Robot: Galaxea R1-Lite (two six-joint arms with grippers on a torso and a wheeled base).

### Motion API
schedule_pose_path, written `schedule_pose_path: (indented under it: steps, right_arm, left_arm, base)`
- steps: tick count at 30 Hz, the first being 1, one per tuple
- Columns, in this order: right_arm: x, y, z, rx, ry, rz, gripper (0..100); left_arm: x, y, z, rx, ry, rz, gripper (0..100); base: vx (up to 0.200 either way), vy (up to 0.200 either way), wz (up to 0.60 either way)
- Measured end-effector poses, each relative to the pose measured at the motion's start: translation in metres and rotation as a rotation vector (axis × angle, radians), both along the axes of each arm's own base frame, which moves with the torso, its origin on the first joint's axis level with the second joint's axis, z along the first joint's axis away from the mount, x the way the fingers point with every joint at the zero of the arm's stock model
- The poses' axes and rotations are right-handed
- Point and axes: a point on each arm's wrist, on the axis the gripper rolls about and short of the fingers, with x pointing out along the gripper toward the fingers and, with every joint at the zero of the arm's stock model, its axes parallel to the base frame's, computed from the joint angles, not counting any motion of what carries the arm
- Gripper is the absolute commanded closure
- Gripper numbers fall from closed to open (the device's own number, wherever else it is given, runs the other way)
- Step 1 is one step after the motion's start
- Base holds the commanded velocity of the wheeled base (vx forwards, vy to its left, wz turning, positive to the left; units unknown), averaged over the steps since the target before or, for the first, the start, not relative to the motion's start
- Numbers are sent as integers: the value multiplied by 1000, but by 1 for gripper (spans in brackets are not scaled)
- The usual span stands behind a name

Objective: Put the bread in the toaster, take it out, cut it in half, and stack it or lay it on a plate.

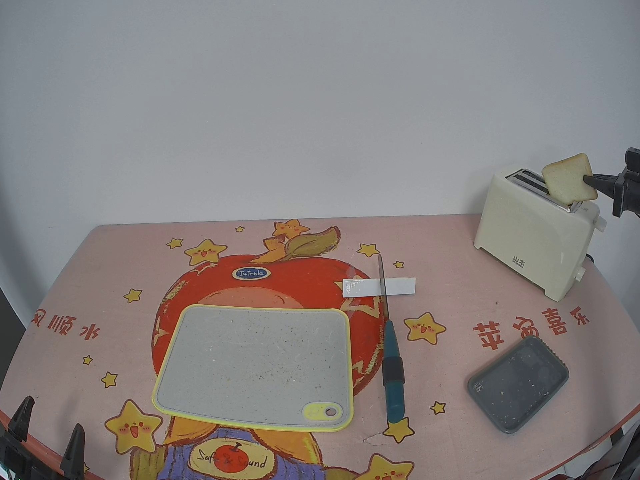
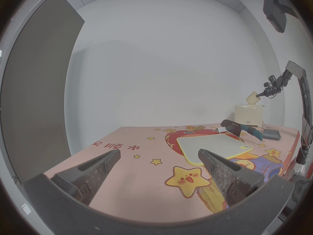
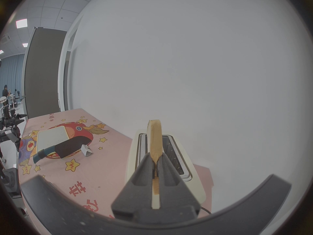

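A slice of bread (image 1: 569,179) hangs tilted just above the slots of the cream toaster (image 1: 533,233) at the table's far right. My right gripper (image 1: 591,181) is shut on the slice's edge. In the right wrist view the bread (image 3: 154,141) stands edge-on between the fingers (image 3: 141,177), over the toaster's slots (image 3: 169,157). My left gripper (image 1: 47,428) is open over the table's near left corner, nothing between its fingers (image 2: 225,172). A grey cutting board (image 1: 257,365) with a yellow rim lies in the middle, a teal-handled knife (image 1: 391,355) to its right. A dark grey plate (image 1: 518,383) sits near the front right.
A white paper strip (image 1: 379,287) lies under the knife's blade behind the board. The table (image 1: 100,281) has a pink cartoon cover and ends against a white wall. The toaster's cord side faces the table's right edge.
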Motion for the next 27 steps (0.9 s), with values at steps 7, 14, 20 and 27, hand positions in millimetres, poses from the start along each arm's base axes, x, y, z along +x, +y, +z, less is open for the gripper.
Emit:
schedule_pose_path:
  steps: [7,14,20,27]
  right_arm:
    - [1,0,-2,-8,1,5,100]
    - [2,0,-3,-9,3,6,0]
    - [3,2,-4,-8,2,13,0]
    - [3,2,-3,-9,-2,13,0]
  left_arm:
    - [0,0,0,0,0,0,0]
    - [0,0,0,0,0,0,0]
    - [0,0,0,0,0,0,0]
    - [0,0,0,0,0,0,0]
  base:
    - [0,0,0]
    - [0,0,0]
    - [0,0,0]
    - [0,0,0]
